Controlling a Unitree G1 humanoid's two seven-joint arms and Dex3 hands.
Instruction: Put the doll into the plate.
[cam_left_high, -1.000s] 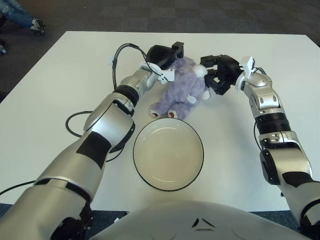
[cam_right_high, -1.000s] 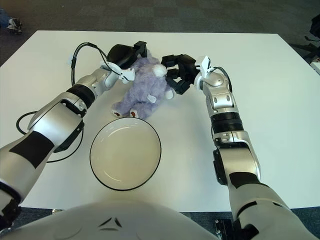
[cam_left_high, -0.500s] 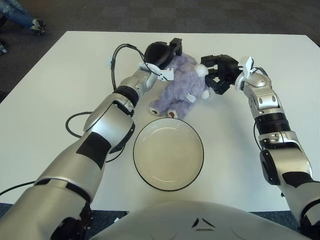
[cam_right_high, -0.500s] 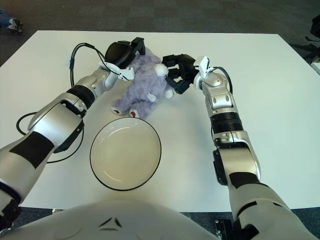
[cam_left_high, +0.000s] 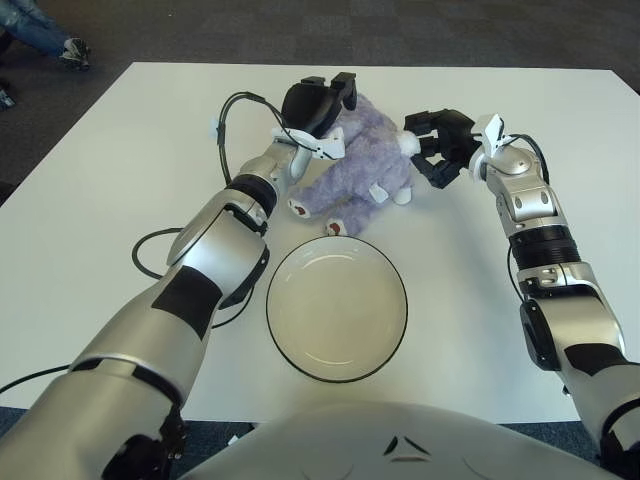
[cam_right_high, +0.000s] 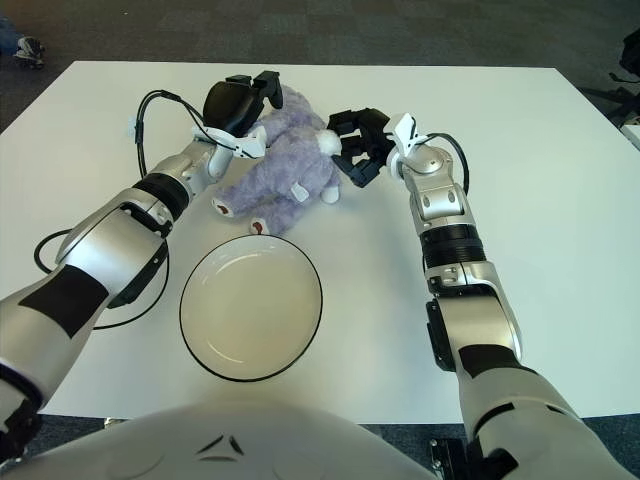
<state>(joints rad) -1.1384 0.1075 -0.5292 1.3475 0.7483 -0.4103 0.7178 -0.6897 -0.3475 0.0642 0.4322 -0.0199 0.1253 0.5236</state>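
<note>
Two hands: we are pressing the doll between them, left hand on its far left shoulder, right hand against its right end.
Doll: it is lying on the white table just beyond the plate, its feet nearest the rim, not yet inside.
Left fingers: we are curling them down onto the plush back; they are bearing on the doll more than wrapping it.
Right fingers: we are holding them half-curled, tips touching the doll's side by the small white tail; whether they are truly gripping, we cannot tell.
Step in hand: we are judging this as securing a two-sided squeeze before the lift.
Doing it well: we are wanting even pressure from both sides, so the soft body is not folding or slipping out below.
Next move: we are needing to raise it over the far rim, then bring both hands toward us together.
Risk: dragging low is likely nudging the plate.
</note>
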